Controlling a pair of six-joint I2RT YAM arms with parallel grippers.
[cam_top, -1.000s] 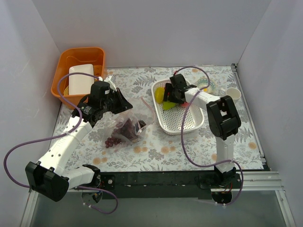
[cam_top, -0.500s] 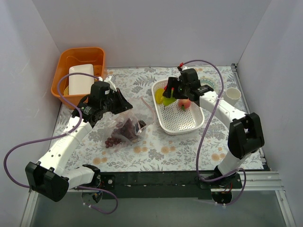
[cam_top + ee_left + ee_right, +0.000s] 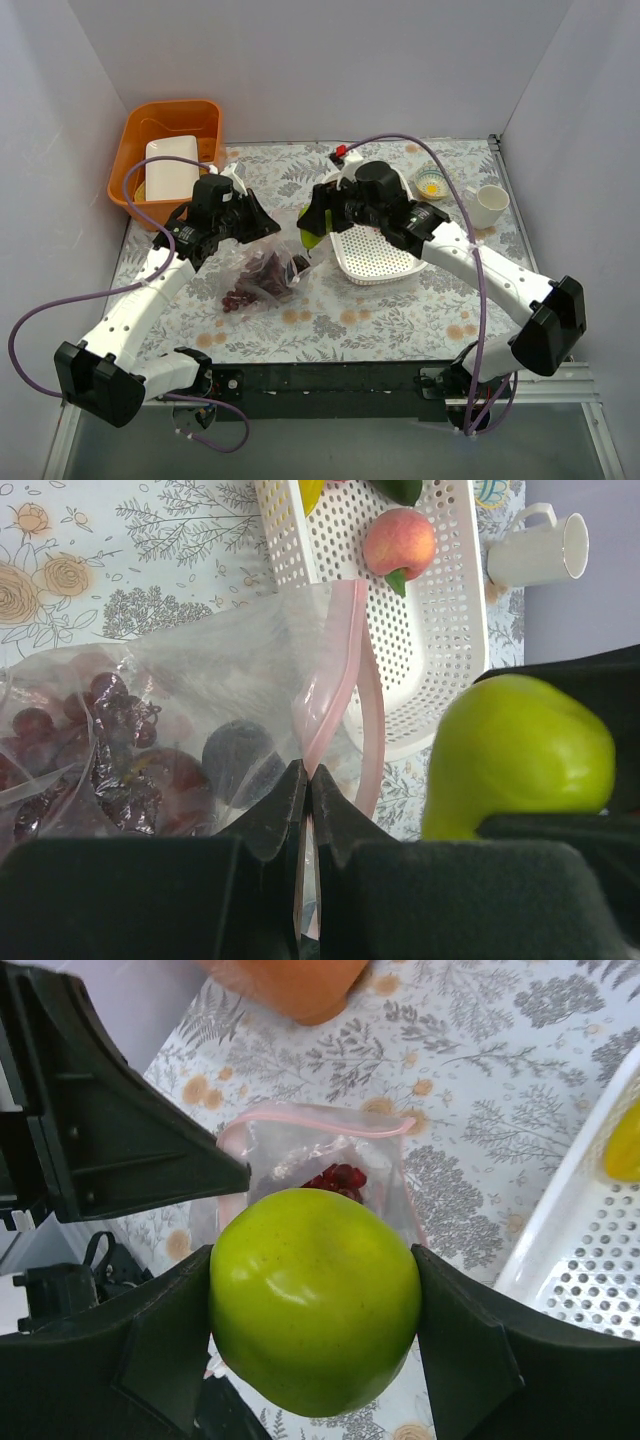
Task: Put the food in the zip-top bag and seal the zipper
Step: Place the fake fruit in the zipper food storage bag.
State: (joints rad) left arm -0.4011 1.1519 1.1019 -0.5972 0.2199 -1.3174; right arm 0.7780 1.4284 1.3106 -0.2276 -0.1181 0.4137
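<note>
Right gripper [image 3: 313, 224] is clamping a green round fruit [image 3: 315, 1325] between its two fingers, hanging near the mouth of the zip-top bag [image 3: 262, 270], between it and the white basket [image 3: 385, 262]. Left gripper [image 3: 307, 780] is pinching the pink zipper [image 3: 335, 660] with its jaws pressed together, holding that edge of the mouth up. Dark red grapes [image 3: 60, 740] and a dark purple fruit [image 3: 238, 760] are lying inside the bag on the flowered table [image 3: 420, 310]. A peach-coloured fruit [image 3: 400, 542] is sitting in the basket.
</note>
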